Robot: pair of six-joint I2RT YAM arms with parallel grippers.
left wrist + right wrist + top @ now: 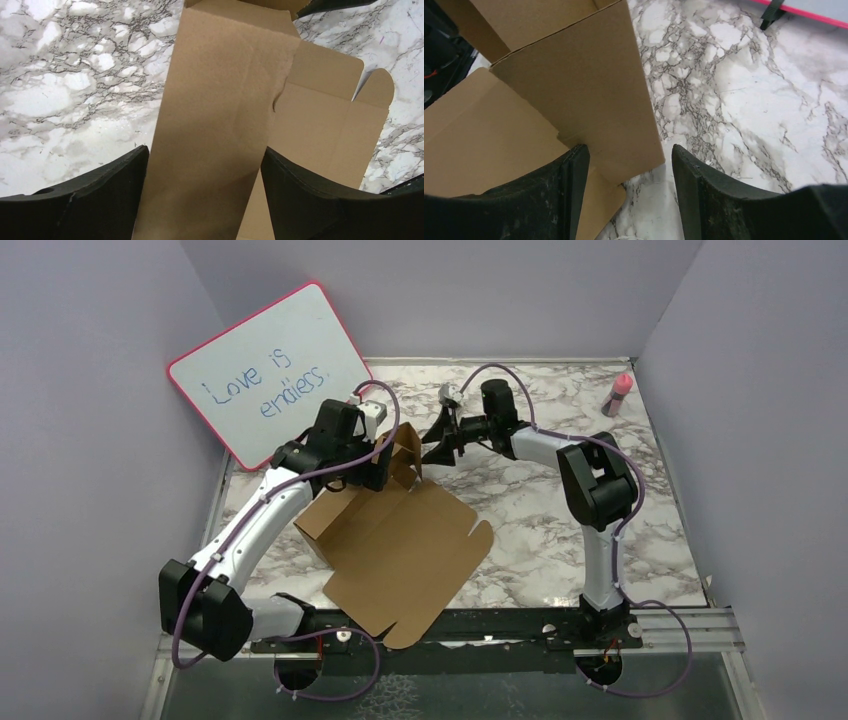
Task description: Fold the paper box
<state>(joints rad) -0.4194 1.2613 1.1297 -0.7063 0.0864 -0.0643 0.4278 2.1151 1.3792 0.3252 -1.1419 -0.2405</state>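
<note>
Cardboard flap (215,100) of the paper box (400,550) fills the left gripper (204,149), grip unclear; right gripper (629,147) stands released: fold it over squarely.

The top view looks down from above and behind over the whole table (540,510). Both wrist views hang close over the paper box (215,125), seemingly sharing one upright flap.
</note>
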